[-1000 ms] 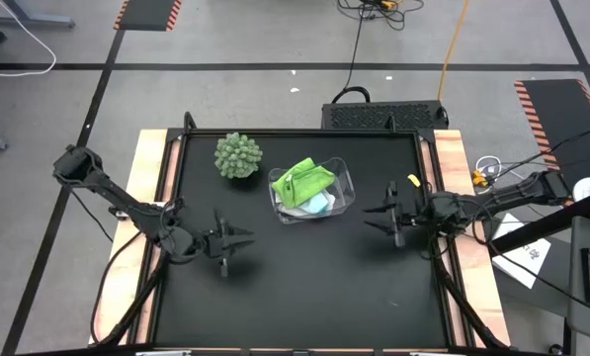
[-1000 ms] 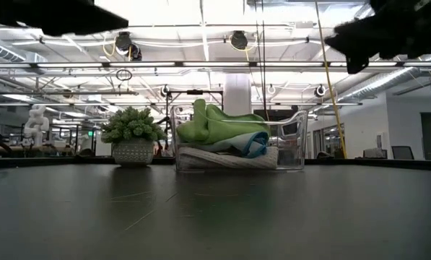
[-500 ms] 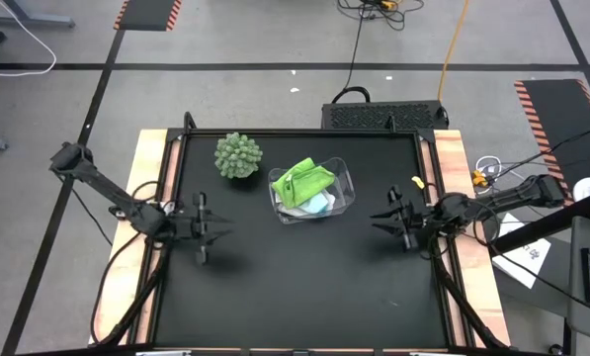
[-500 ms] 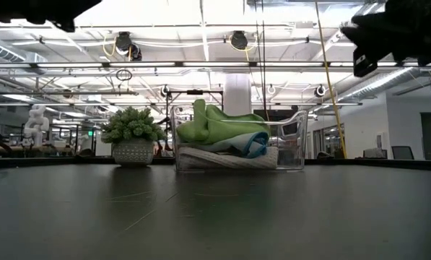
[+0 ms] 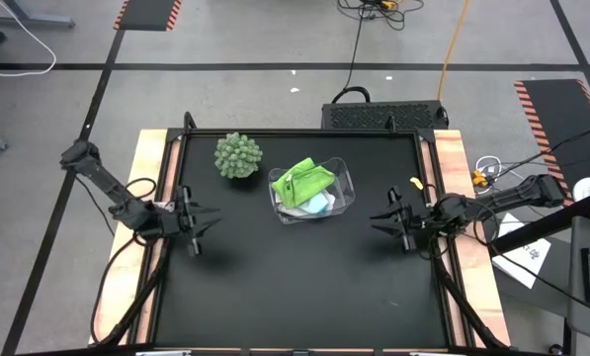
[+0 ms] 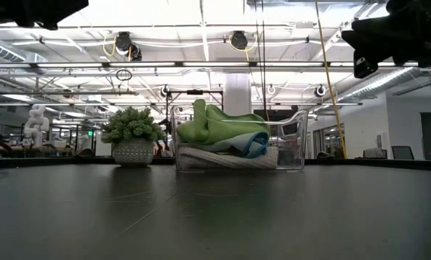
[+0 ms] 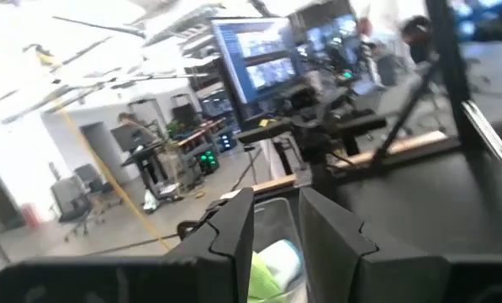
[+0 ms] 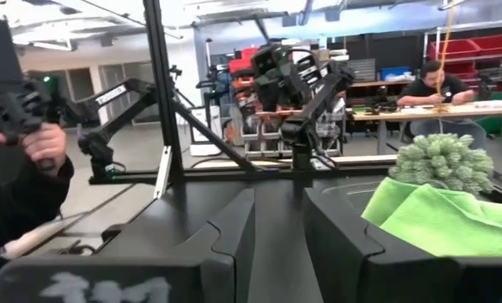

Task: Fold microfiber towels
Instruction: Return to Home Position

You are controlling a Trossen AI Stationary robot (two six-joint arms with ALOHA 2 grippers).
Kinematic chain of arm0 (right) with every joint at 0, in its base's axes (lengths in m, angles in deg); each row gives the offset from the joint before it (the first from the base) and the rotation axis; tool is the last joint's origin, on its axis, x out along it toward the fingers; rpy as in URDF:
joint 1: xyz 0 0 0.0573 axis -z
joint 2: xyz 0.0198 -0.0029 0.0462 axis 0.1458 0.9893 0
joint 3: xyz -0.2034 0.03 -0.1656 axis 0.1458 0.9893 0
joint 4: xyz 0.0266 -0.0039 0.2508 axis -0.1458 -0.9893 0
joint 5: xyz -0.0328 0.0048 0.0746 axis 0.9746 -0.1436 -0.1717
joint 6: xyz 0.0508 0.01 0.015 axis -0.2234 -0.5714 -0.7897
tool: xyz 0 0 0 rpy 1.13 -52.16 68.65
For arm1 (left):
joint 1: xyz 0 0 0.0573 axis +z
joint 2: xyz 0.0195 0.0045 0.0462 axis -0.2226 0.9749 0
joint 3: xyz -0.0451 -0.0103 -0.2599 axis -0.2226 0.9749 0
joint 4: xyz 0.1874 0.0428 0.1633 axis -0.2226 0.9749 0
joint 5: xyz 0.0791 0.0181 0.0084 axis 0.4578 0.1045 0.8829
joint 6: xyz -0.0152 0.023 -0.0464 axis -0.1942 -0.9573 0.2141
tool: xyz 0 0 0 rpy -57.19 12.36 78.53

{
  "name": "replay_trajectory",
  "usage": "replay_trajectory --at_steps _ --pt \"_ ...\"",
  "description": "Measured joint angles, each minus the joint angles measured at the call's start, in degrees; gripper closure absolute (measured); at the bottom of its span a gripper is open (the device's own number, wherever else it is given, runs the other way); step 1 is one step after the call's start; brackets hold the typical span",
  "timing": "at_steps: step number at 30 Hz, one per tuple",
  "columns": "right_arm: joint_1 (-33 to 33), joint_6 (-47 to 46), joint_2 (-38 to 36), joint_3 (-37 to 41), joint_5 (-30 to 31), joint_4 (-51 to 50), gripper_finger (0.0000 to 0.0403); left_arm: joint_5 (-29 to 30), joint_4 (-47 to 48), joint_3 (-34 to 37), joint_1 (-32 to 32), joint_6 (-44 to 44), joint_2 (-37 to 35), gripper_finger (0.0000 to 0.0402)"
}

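Towels [image 5: 305, 186] heaped in clear bin [image 5: 342, 182] at surface [image 5: 304, 287] centre. Left hand [image 5: 202, 220] and right hand [image 5: 388, 219] flanking, each slightly parted, gripping nothing.

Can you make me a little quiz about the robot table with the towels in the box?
1. True or false: the lime green towel lies on top of the pile in the clear bin.
2. What stands beside the bin, toward the left arm's side of the table?
A. a round green spiky plant
B. a red cup
C. a book
3. Fill in: the left pincer and the right pincer each hold ____.

Key
1. True; the light blue towel peeks out below it.
2. A, the spiky plant.
3. Nothing; both hang over the black table, apart from the bin.
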Motion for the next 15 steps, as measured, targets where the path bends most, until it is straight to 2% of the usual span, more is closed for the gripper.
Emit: replay_trajectory --at_steps 5,9,12,15 --pt "0.8 -1.2 0.0 0.0 -0.4 0.5 0.0312 -15.7 5.8 0.0 6.4 -2.1 0.0 0.0300" --pt "0.8 -2.2 0.0 0.0 -2.2 0.6 0.0312 -18.2 9.9 0.0 13.8 -0.2 -0.8 0.0300" --pt "0.8 -2.5 0.0 0.1 -3.6 0.6 0.0312 -27.0 12.2 0.0 20.1 3.7 -2.7 0.0300" --pt "0.8 -3.4 0.0 0.1 -3.5 0.6 0.0312 -30.8 13.3 0.0 26.3 10.6 -4.9 0.0300"
